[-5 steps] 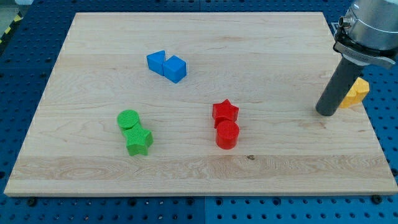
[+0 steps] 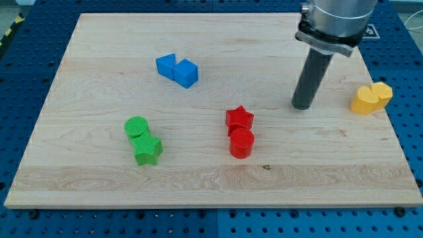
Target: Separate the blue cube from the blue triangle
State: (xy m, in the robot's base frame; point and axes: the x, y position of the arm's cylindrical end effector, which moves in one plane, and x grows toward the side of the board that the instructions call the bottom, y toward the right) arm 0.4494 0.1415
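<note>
On the board (image 2: 99, 39), touching blue cube (image 2: 186, 73) and blue triangle (image 2: 166, 65).

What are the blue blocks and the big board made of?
The blue cube and blue triangle look like matte plastic, probably 3D-printed: solid colour with faint ridges. The board looks like pale, smooth wood, with grain lines and a small dark knot. My tip looks like dark metal or plastic.

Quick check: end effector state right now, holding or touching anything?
My tip: a bare rod, holding nothing, touching no block; it stands to the view's right of the red star, far from the blue cube.
</note>
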